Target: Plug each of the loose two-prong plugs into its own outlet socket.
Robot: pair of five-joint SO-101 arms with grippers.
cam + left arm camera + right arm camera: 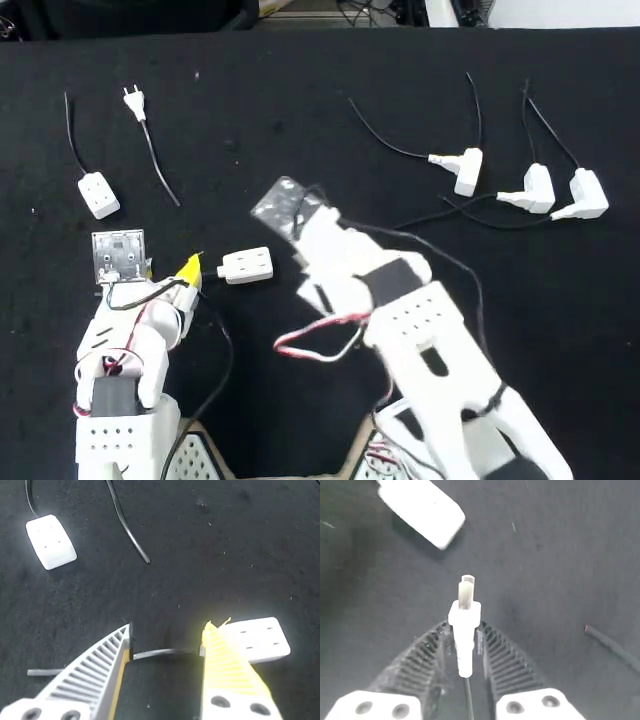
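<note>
A: Where is the plug?
B: A white two-prong plug [465, 611] is clamped in the right jaws, prong end pointing outward, near the middle socket [247, 264] on the black tabletop [300, 110].
A: And the left jaws?
B: Partly open, just beside that socket, straddling a thin cable [160, 653]. Another socket [99, 194] lies well to its left; three sockets with plugs [537, 188] already in them well to its right.

No words, numbers or signs can be read on anything here.
</note>
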